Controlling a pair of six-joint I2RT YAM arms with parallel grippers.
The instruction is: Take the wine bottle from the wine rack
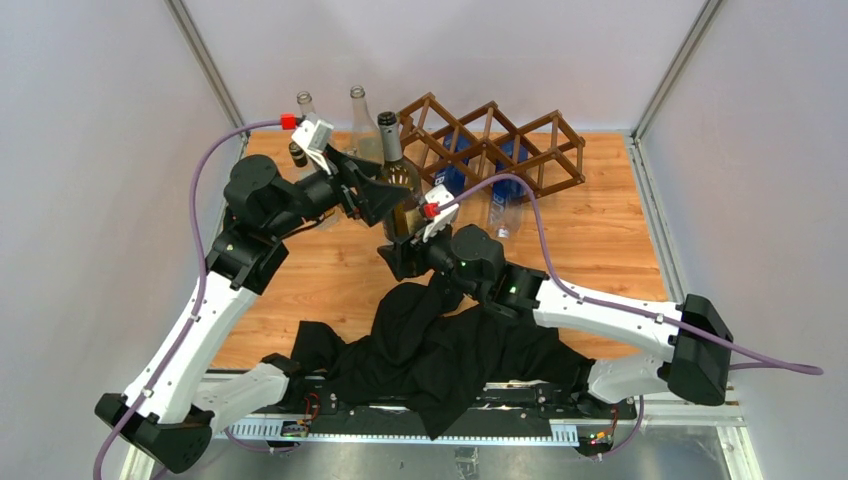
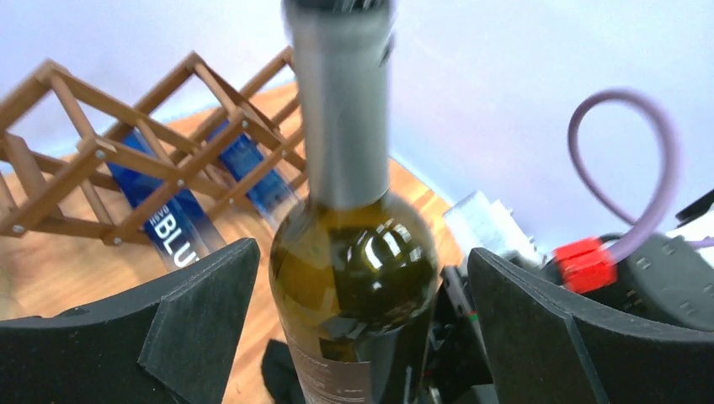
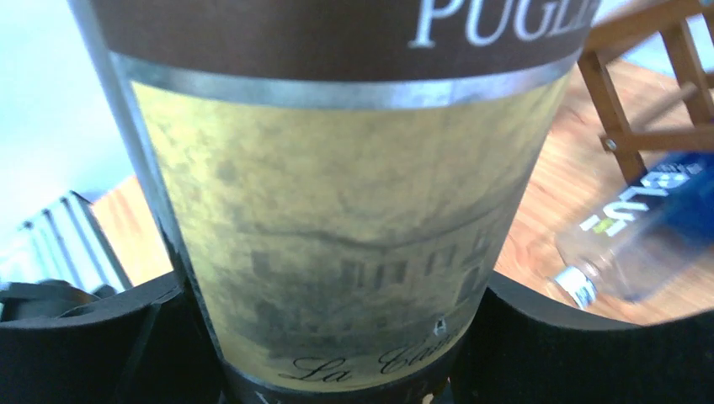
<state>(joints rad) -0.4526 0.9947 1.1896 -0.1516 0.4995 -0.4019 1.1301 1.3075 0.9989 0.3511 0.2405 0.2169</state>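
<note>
Black cloth (image 1: 440, 350) heaped on the wooden table (image 1: 610, 240); clear bottles (image 1: 359, 128) stand back left.

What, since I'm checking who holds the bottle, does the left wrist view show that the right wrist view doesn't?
Only the left wrist view: the neck and shoulder of the wine bottle, the left gripper open with gaps beside the glass, and a purple cable. Only the right wrist view: the label close up, with the right gripper closed against both sides of the bottle. Both: the wine bottle, the wine rack and a blue-labelled bottle.
</note>
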